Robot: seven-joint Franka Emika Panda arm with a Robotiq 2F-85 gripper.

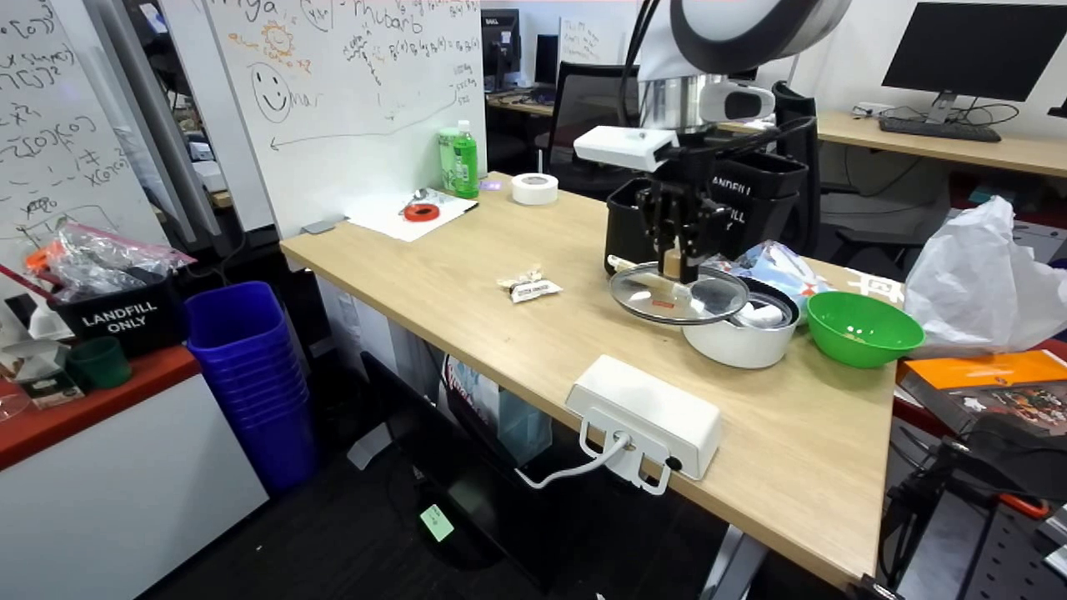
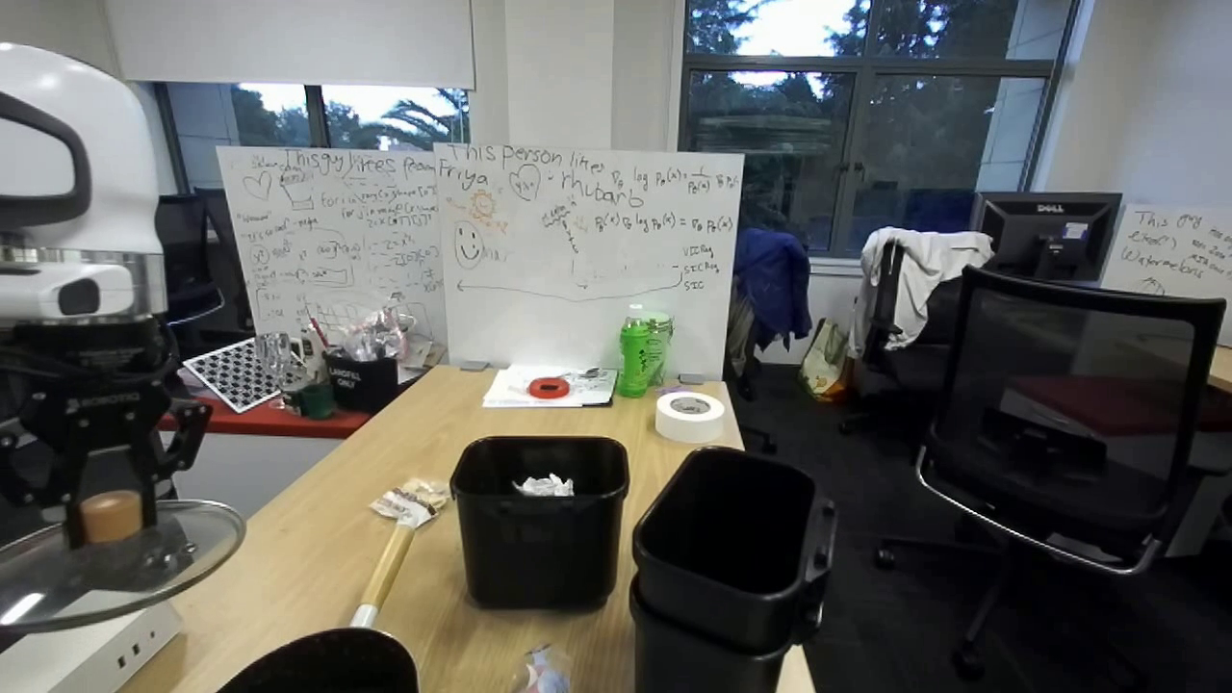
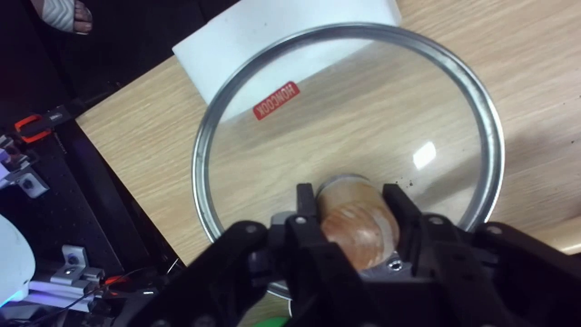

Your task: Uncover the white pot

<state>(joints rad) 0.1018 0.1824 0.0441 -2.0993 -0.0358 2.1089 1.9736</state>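
My pincer (image 1: 673, 265): in an exterior view it points down over the bench (image 1: 458, 258), drawn in on a wooden knob (image 1: 671, 263).
The glass lid (image 1: 708, 300): it hangs by that knob in my hold.
The white pot (image 1: 738, 346): upright on the bench, its rim partly behind the lid from this angle; whether they touch I cannot tell here. Part of the mouth shows, with something white inside that I cannot make out.
The green bowl (image 1: 867, 329): just beside the pot.
The white box (image 1: 646, 412): at the bench's edge, a white cable (image 1: 575, 473) leading off it.
Black bin (image 2: 539, 549): in an exterior view it holds crumpled paper (image 2: 546, 486), with stacked bins (image 2: 703, 602) beside it.
Pale handle (image 2: 387, 563): it runs up from a dark round vessel (image 2: 332, 664) cut by the lower edge, toward a wrapper (image 2: 412, 500).
Far end: a green bottle (image 2: 633, 356) stands near a roll of white tape (image 2: 690, 430).
Knob grip: in my wrist view the fingers (image 3: 306, 200) flank the knob, parted only by its width.
Red label (image 3: 276, 101): on the glass.
Through the glass: bench wood and part of the white box.
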